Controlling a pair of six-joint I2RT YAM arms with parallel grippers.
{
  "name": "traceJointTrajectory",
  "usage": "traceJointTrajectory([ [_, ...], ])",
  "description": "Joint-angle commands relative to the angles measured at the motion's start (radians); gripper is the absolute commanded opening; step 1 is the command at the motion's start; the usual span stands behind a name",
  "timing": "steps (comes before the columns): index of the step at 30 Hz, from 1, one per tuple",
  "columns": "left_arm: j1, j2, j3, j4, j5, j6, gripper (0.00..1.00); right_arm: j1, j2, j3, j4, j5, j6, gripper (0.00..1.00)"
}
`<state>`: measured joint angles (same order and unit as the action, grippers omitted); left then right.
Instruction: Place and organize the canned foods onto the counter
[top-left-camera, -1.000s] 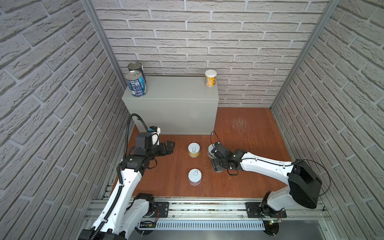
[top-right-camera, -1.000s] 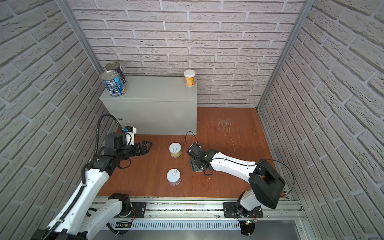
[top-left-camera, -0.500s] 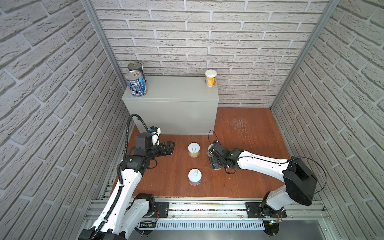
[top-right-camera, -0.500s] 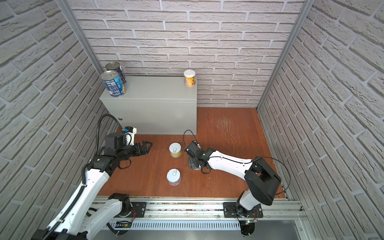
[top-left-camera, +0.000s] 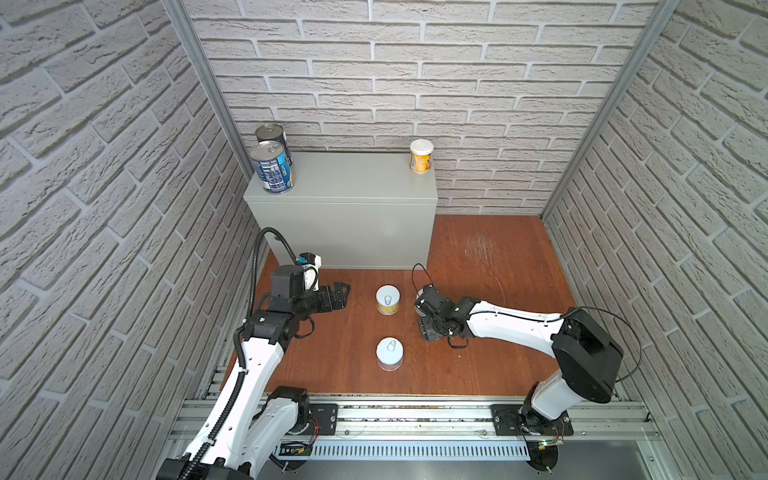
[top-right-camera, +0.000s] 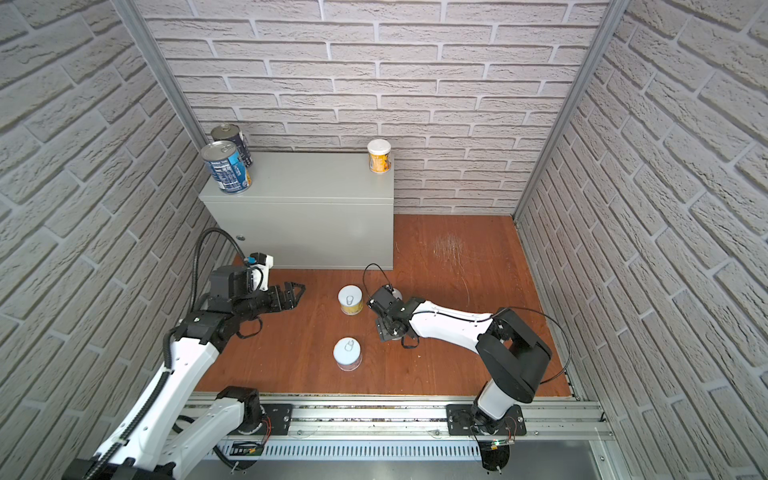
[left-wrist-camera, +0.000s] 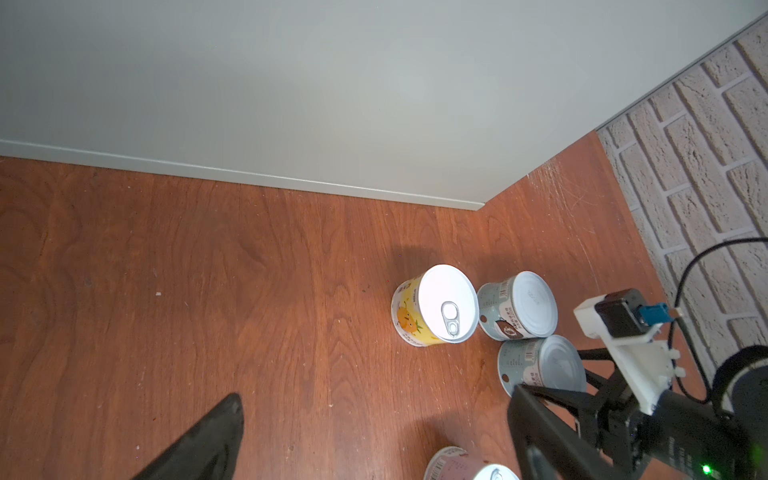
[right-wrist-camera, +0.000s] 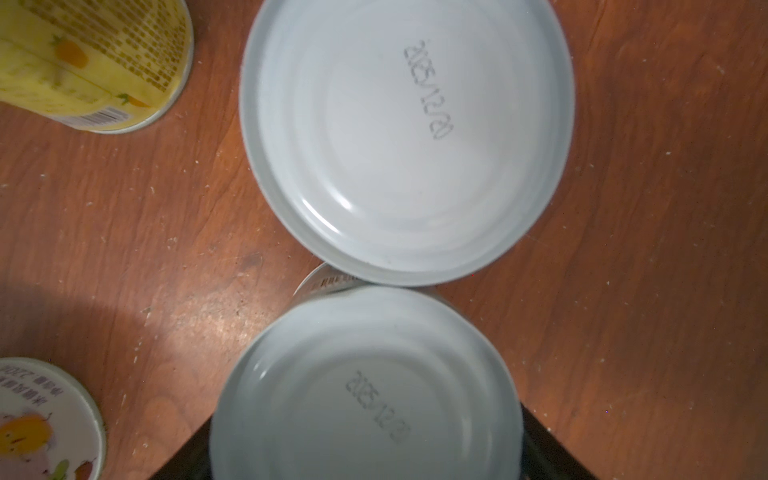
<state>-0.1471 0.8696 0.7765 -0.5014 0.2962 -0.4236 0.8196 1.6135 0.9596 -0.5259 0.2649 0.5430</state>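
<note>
You had the left gripper (top-left-camera: 341, 292) hanging low over the floor (top-left-camera: 490, 266) at centre left of both top views. Its jaws were spread wide and held nothing. Its own wrist view caught both dark fingers, one at lower left and one at lower right.

Higher in the frame, the grey surface (top-left-camera: 353, 187) carried the front blue can (top-left-camera: 272, 172) and the rear blue can (top-left-camera: 272, 137) close together at its left end. An upright yellow can (top-left-camera: 421, 156) stood at its back right corner. Only the top views showed those three.

Mid-frame on the floor stood the floor yellow can (top-left-camera: 387, 298) and, below it and apart, the pink can (top-left-camera: 389, 353).

Right of them your right gripper (top-left-camera: 430, 322) pointed down. The top views gave only a sliver of the free white can (top-right-camera: 397, 294) beside it and hid the can beneath it. The left wrist view showed both: the free white can (left-wrist-camera: 517, 305) just beside the floor yellow can, and the straddled white can (left-wrist-camera: 540, 365) just beside that. The right wrist view showed the straddled white can (right-wrist-camera: 365, 386) between two dark fingers (right-wrist-camera: 552, 453), with the jaws partly closed around it. Whether they pressed it, you could not tell.
</note>
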Motion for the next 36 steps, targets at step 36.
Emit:
traceJointTrajectory([
  [36, -0.109, -0.077, -0.040, 0.136, 0.166, 0.045, 0.98, -0.001, -0.189, 0.166, -0.044, -0.160, -0.059, 0.52],
])
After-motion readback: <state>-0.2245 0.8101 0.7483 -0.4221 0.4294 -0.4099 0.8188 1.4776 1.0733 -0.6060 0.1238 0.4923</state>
